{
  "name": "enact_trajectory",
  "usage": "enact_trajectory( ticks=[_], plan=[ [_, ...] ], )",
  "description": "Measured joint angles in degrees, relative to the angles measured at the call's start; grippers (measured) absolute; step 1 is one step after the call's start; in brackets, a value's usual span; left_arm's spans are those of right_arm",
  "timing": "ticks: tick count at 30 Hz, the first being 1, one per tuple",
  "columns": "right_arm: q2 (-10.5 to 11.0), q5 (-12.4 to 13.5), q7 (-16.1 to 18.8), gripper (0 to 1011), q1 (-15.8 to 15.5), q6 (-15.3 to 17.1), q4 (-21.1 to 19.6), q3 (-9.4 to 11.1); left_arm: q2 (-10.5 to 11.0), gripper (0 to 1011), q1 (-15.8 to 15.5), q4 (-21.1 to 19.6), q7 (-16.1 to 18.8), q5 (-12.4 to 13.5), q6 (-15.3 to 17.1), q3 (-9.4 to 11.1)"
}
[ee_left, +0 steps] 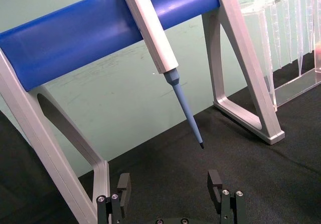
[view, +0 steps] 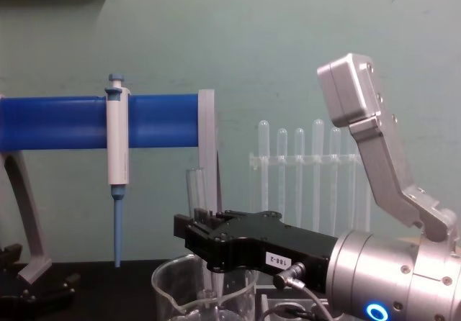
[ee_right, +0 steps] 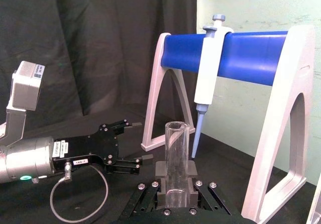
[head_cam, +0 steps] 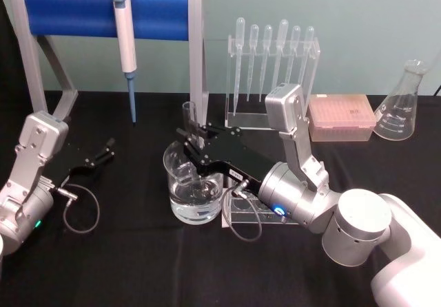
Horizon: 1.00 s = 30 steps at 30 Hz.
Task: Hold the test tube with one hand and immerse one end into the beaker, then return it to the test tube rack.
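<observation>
The clear test tube point(head_cam: 189, 118) stands upright over the beaker point(head_cam: 180, 200), with my right gripper point(head_cam: 193, 139) shut on its middle. In the right wrist view the tube point(ee_right: 176, 153) rises straight from the clamped fingers point(ee_right: 161, 183). In the chest view the tube point(view: 194, 188) goes down past the black gripper point(view: 199, 229) into the beaker point(view: 169, 285), which holds water. Whether the tip reaches the water is hidden. My left gripper point(head_cam: 101, 154) rests open on the table at the left, its fingers point(ee_left: 123, 186) spread with nothing between them.
A stand with a blue bar point(head_cam: 69, 11) holds a white-and-blue micropipette point(head_cam: 126, 45) at the back left. A rack of plastic pipettes point(head_cam: 272, 73), a pink tip box point(head_cam: 341, 118) and a conical flask point(head_cam: 402, 107) line the back right. A clear rack point(head_cam: 241, 219) lies beside the beaker.
</observation>
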Motion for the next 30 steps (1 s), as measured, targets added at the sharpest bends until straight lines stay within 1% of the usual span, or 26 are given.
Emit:
enact_trajectory(
  ticks=[30],
  plan=[
    [0.0,0.0,0.0,227,0.0,0.0,0.0,0.0,0.0,1000,0.0,0.0,0.0,0.0,0.0,0.0]
  ],
)
